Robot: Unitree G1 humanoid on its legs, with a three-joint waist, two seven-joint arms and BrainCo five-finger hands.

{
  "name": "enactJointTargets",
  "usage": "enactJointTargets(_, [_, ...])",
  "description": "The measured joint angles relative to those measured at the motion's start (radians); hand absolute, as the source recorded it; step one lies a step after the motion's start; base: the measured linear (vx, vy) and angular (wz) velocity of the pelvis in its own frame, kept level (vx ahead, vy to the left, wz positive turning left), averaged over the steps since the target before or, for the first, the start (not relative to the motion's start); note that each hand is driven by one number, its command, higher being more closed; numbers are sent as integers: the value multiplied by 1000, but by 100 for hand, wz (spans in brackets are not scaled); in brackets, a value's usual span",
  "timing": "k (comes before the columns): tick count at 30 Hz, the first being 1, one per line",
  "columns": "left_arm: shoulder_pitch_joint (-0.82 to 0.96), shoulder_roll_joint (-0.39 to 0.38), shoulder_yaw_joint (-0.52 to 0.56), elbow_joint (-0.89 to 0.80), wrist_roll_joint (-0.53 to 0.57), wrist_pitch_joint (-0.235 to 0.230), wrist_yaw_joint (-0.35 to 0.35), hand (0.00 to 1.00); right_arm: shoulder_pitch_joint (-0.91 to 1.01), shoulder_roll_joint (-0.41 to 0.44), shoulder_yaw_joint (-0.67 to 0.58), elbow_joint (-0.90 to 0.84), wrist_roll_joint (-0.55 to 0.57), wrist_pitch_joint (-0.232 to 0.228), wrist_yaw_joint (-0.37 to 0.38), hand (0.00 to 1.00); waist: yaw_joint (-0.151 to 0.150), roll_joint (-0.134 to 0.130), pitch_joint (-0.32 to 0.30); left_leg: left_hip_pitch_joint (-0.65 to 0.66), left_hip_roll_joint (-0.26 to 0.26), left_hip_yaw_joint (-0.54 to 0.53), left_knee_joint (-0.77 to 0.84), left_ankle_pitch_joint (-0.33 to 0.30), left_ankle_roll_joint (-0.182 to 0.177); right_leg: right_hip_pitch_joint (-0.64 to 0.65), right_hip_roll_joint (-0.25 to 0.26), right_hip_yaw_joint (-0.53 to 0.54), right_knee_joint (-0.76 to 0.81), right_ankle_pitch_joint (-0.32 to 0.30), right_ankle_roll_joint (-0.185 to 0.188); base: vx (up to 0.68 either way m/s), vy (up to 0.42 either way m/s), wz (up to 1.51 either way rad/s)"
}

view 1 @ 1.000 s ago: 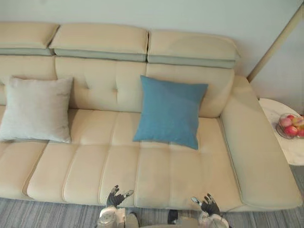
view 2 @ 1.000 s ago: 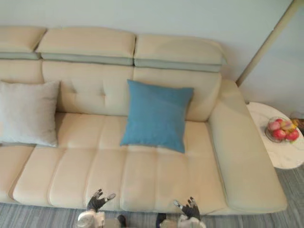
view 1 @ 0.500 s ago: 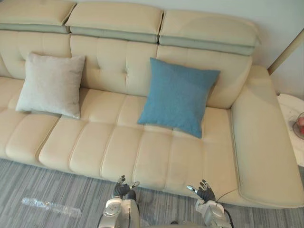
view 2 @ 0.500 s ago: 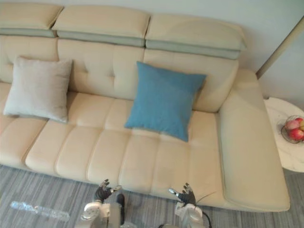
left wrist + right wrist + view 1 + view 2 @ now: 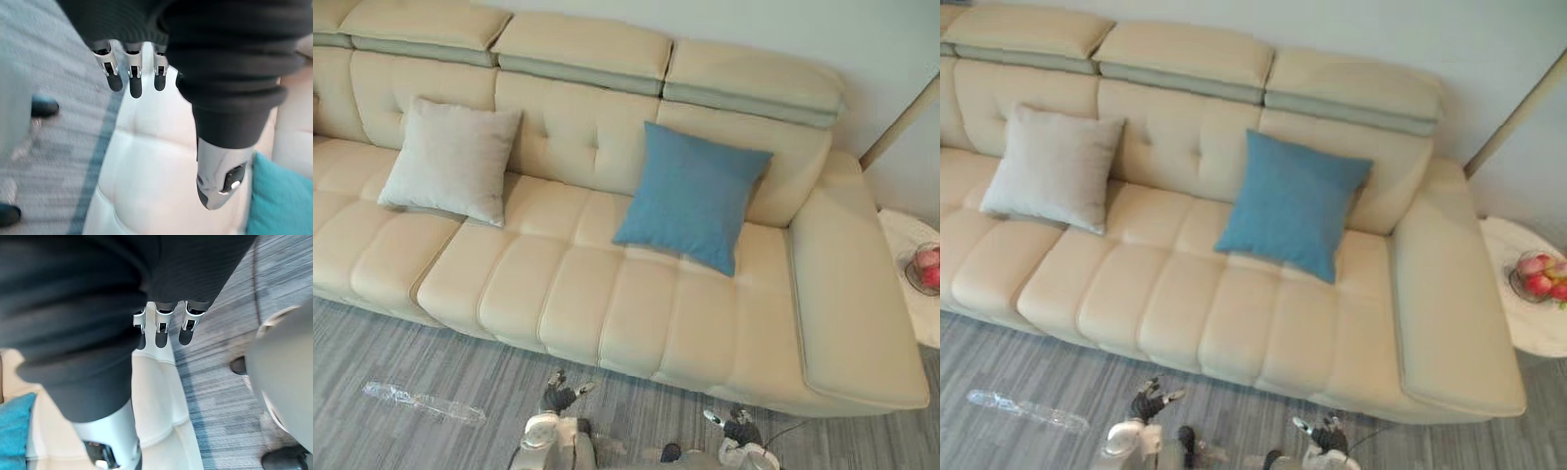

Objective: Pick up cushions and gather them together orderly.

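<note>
A long cream sofa [image 5: 636,304] with padded headrests stood against a pale wall [image 5: 754,29] on grey striped carpet [image 5: 372,343]. A strip of clear plastic [image 5: 421,401] lay on the carpet before it. Beside the sofa's right end, a round white side table [image 5: 1518,328] carried a bowl [image 5: 1536,279] of red fruit.

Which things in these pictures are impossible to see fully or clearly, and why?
Beige padded sofa: left end cut off by both eye views' left edge.
Bowl of red fruit: too small to tell the fruit kind; left eye view's right edge cuts it.
Clear strip on the grey carpet: too small to identify, left eye view.
</note>
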Motion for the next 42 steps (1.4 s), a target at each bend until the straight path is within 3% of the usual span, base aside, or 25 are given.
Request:
enactJointTargets(5, [7,10,1,38,17,0,3,0,-14,-2,-24,27,-8,3,1,0,-2,11,-10,67,-45,3,-135,80,32,28,-28,5,-54,41,19,4,94,6])
enactJointTargets(15, [27,8,45,86,21,0,-3,0,-27,-9,-28,66,-47,6,0,0,-13,12,-18,175,-54,21,-240,118,33,89,-20,23,-88,47,19,41,5,-7])
enactJointTargets(19, [26,9,53,104,21,0,-4,0,-26,-10,-28,101,-48,8,0,0,-15,8,-22,208,-55,23,-270,125,33,110,-19,25,-99,47,18,3,0,-1])
enactJointTargets(20, [36,12,51,107,21,1,-10,0,-29,-27,-21,112,-49,16,0,0,-44,21,-9,227,-53,23,-271,126,32,140,-15,27,-121,49,17,0,0,0])
enactJointTargets(29, [36,12,55,106,20,2,-13,0,-25,-26,-16,112,-103,25,0,0,-45,19,-2,245,-51,27,-271,126,32,160,-15,21,-120,49,17,0,0,0])
enactJointTargets(42, [57,-3,131,104,19,40,-24,0,-14,-28,12,53,-202,52,-3,0,-65,30,24,294,2,156,-262,90,-7,164,19,110,-113,52,10,-38,-21,-26])
